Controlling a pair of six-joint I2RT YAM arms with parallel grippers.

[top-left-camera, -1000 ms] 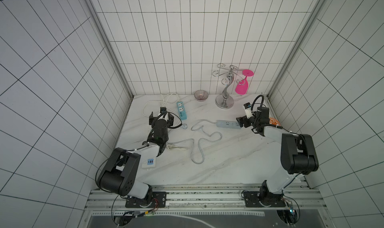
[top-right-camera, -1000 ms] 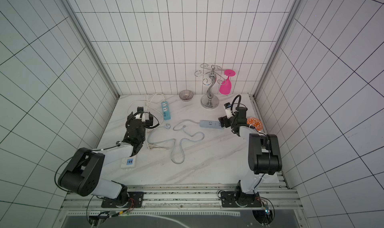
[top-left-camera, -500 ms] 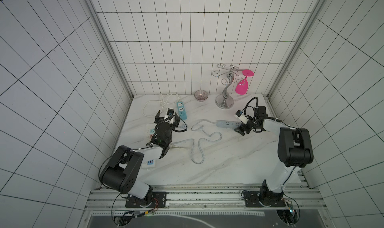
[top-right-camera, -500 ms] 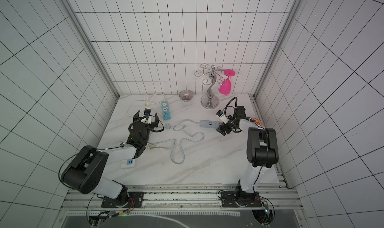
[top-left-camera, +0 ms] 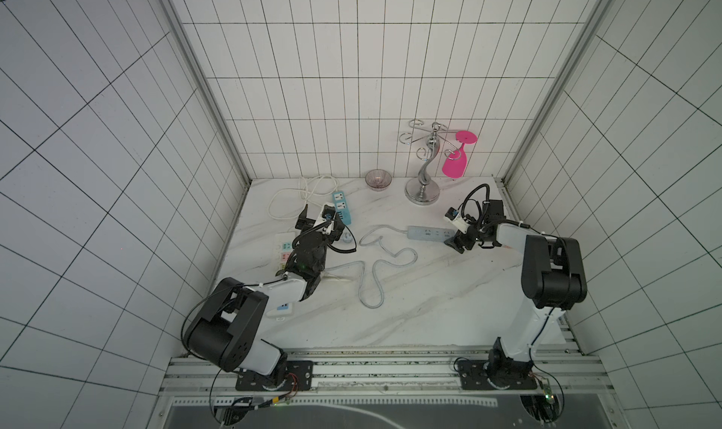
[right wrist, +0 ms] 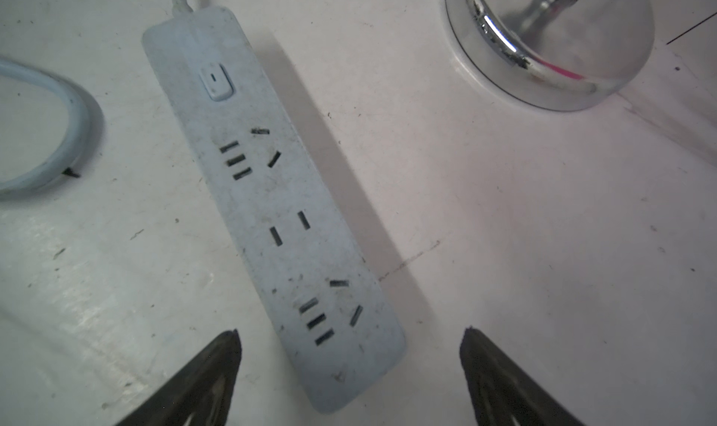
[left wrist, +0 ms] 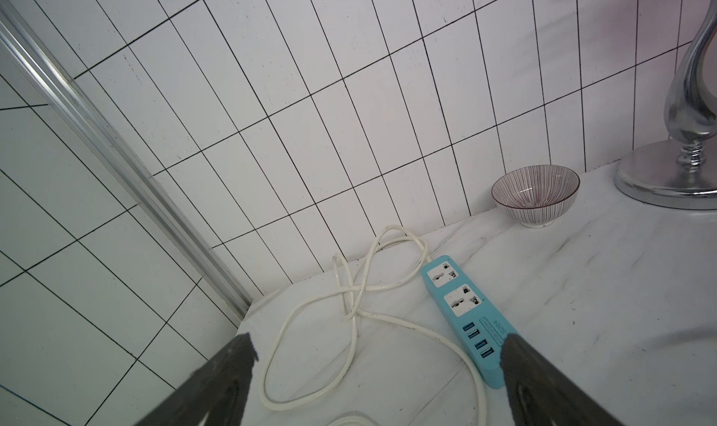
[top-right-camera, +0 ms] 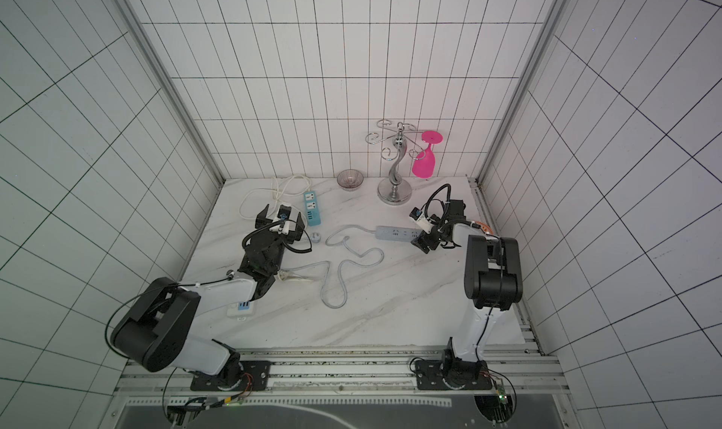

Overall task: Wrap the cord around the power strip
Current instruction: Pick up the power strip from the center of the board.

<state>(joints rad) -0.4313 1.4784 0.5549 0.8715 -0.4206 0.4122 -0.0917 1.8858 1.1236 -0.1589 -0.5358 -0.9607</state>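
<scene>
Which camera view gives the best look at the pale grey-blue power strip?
The right wrist view: the power strip fills the frame, its switch and three sockets sharp. Both top views show it whole but small and far off. The left wrist view misses it, showing only the turquoise strip.

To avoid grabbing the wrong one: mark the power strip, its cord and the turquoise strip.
power strip point(right wrist: 271, 210): right wrist view, middle of its socket face.
cord point(right wrist: 81, 121): right wrist view, bend of the loop beside the strip.
turquoise strip point(left wrist: 461, 307): left wrist view, a white socket plate.
</scene>
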